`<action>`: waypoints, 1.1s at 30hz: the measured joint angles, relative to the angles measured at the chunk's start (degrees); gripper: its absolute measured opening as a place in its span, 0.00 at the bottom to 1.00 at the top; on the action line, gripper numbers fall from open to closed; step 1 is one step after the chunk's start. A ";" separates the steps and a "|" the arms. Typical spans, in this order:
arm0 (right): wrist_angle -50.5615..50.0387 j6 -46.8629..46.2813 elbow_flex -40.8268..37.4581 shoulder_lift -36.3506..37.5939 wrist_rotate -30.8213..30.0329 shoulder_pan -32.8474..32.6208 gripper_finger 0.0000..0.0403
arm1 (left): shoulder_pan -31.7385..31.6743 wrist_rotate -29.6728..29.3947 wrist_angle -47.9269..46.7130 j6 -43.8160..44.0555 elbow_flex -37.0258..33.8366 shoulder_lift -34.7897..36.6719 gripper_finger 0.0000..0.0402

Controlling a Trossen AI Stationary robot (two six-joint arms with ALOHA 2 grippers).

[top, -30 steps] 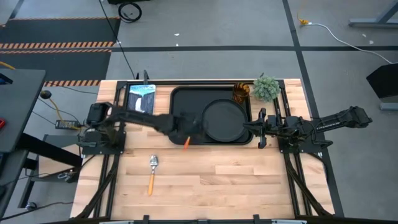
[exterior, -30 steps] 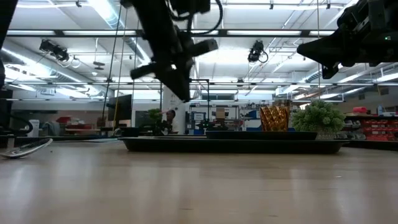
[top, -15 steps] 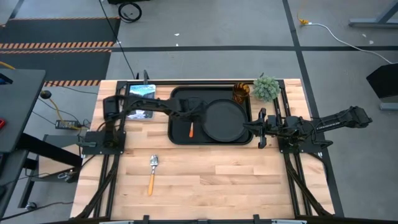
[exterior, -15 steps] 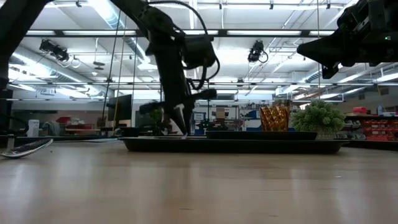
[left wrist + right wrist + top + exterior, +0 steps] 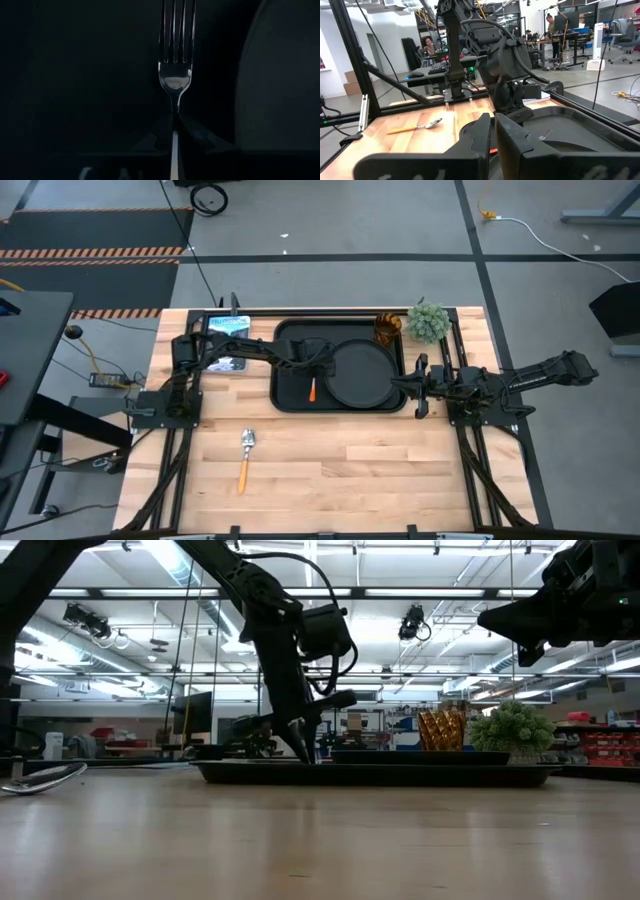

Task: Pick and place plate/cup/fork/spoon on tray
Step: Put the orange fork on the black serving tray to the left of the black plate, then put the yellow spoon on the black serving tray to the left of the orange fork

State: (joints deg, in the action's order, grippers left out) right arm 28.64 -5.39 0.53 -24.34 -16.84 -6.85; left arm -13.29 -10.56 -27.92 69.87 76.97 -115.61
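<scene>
Where the tray (image 5: 284, 395) lies bare, just left of the plate (image 5: 360, 372): the fork (image 5: 311, 388), flat on the tray floor, orange-red handle toward the table's front, tines toward the back. Clamped by the left gripper (image 5: 313, 370), fingers closed on the stem just behind the tines. Seen from the left wrist as silver tines (image 5: 175, 75) pointing ahead, stem running back between the two dark fingers, plate's curved edge (image 5: 280, 75) close beside. In the low view, left gripper (image 5: 305, 752) tipped down steeply, tips right at the tray rim. Plate flat in the tray's right half, close to the fork; cannot tell whether touching. At the tray's far right corner, the cup (image 5: 388, 330), upright; cannot tell whether inside the rim or just beyond it. Beside the cup, a small green plant (image 5: 428, 321), off the tray. Out on the bare wood, well apart from the tray toward the front left, the spoon (image 5: 245, 455), bowl toward the tray, yellow handle toward the front edge. Hovering off the tray's right edge, above the table, the right gripper (image 5: 418, 387), fingers (image 5: 515, 140) closed together with only a slit between them, holding nothing.
</scene>
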 joint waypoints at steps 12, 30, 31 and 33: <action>0.00 0.00 0.00 -0.01 0.00 -0.01 0.08 | -3.24 0.53 0.87 0.00 0.00 0.00 0.06; 0.00 -0.02 -0.02 -0.02 0.00 0.00 0.08 | -3.37 0.31 -1.15 -1.98 0.00 0.01 0.20; 0.00 -0.02 0.00 -0.02 0.00 -0.02 0.08 | -3.57 0.40 -1.24 -3.28 0.00 0.02 0.22; 0.00 0.00 -0.01 -0.02 0.01 -0.01 0.08 | -4.35 2.33 -2.07 -6.94 0.00 0.23 0.23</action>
State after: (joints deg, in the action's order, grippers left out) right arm 28.64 -5.39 0.52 -24.36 -16.83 -6.86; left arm -17.64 -8.23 -29.99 62.93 76.97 -115.38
